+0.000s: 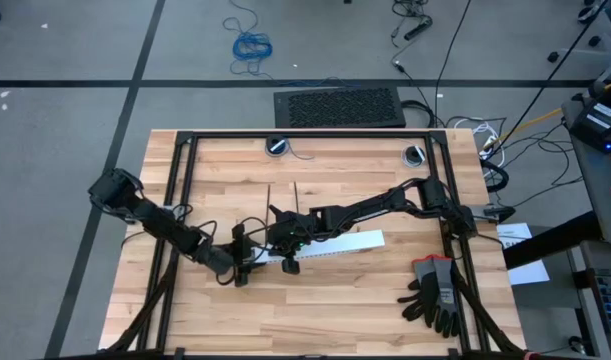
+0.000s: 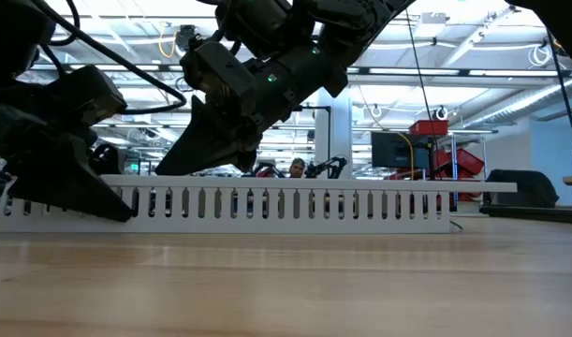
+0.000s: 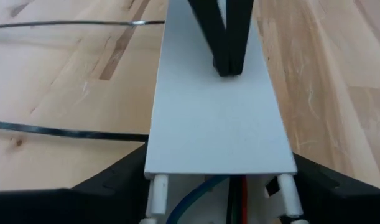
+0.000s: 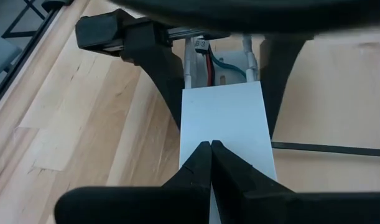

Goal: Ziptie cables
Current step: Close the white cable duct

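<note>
Left end effector (image 3: pixel 217 186) spread astride the white slotted strip (image 3: pixel 217 118) — right end effector (image 4: pixel 211 149) pressed together on its top.

Bright even overhead light, soft shadows; low view foreground blurry, bg ceiling-light glare.

You see a white slotted strip (image 1: pixel 337 246) lying on the wooden table (image 1: pixel 375 300), black-and-red gloves (image 1: pixel 433 293) near its corner, and a blue coiled cord (image 1: pixel 251 45) on the floor beyond.
</note>
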